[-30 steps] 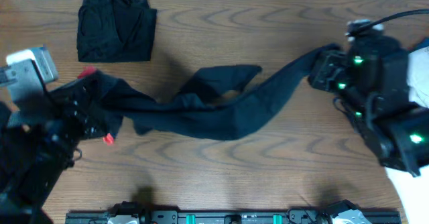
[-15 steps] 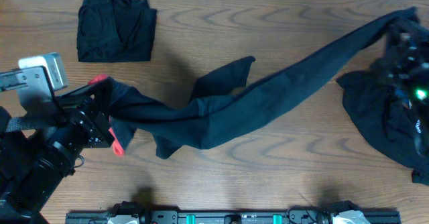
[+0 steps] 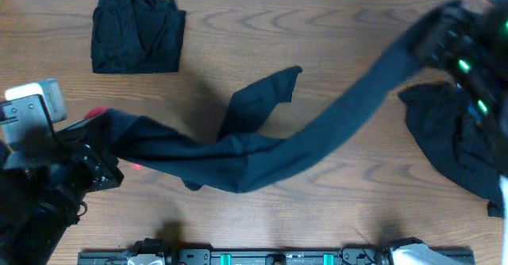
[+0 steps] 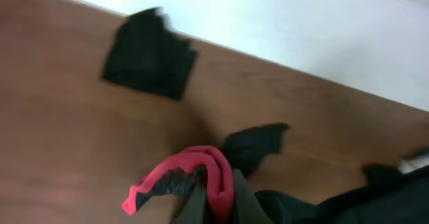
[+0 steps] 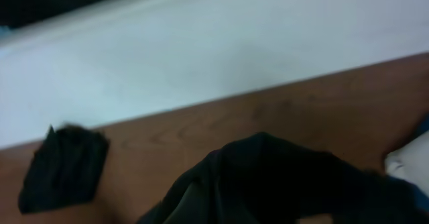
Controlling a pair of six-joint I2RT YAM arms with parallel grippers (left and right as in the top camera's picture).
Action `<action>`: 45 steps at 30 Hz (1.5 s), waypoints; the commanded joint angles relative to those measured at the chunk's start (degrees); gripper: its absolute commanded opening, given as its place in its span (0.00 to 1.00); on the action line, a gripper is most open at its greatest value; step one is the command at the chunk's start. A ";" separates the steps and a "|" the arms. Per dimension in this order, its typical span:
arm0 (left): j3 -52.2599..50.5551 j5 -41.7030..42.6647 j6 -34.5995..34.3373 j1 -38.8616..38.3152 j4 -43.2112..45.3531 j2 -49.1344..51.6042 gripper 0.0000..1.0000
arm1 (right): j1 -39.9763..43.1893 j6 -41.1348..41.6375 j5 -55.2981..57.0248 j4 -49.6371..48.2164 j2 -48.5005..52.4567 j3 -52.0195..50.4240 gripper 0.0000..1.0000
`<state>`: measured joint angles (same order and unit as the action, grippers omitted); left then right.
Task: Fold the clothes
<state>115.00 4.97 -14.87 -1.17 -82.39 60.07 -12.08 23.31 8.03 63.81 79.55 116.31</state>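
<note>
**A:** Where did we have the trousers (image 3: pixel 262 158) at that moment?

**B:** Strung slantwise across the table (image 3: pixel 333 217), from our left gripper (image 4: pixel 220 205) at the near left up to our right gripper (image 3: pixel 444 43) at the far right. The middle sagged onto the wood, and the second leg (image 3: pixel 266 98) lay flopped toward the back.

**A:** And the left fingers?

**B:** Pinched together on the coral-red band (image 4: pixel 211 174). In the wrist view we saw it bunched between them. We judged the waist was chosen because it gave a firm edge to pull against.

**A:** The right ones?

**B:** We couldn't see them. Cloth covered them in the wrist view and the overhead was blurred. But the leg rose off the table straight to that gripper, so we took them to be closed on its end.

**A:** Why hold both ends?

**B:** To draw the length straight, we reckoned, so it could be laid flat. This piece had no fold in it yet.

**A:** The other clothes?

**B:** The folded black garment (image 3: pixel 135 31) sat at the far left, well apart. The black heap (image 3: pixel 452 150) lay near the right gripper, and we feared the leg might drag into it.
</note>
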 commanded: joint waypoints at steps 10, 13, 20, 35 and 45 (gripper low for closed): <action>0.83 -19.23 -7.10 0.13 -7.13 8.94 0.06 | -0.33 -2.80 -17.35 -7.67 14.34 0.20 0.01; 0.81 -22.29 -9.07 0.13 -9.14 12.50 0.06 | -0.70 -2.82 -17.33 -10.58 17.77 0.20 0.01; 0.74 -28.72 -11.45 0.13 -9.44 20.39 0.06 | -0.76 -2.80 -17.64 -16.52 24.15 0.20 0.01; 0.72 -31.82 -12.48 7.39 -3.93 31.91 0.06 | -2.51 -2.82 -20.68 -28.79 36.22 0.20 0.01; 0.72 -31.39 -12.48 13.73 -2.34 36.48 0.06 | -2.80 -3.23 -20.24 -30.97 42.93 0.20 0.01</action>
<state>115.02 -24.84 -27.00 11.27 -84.82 95.64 -14.48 21.26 -12.23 33.28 120.84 116.18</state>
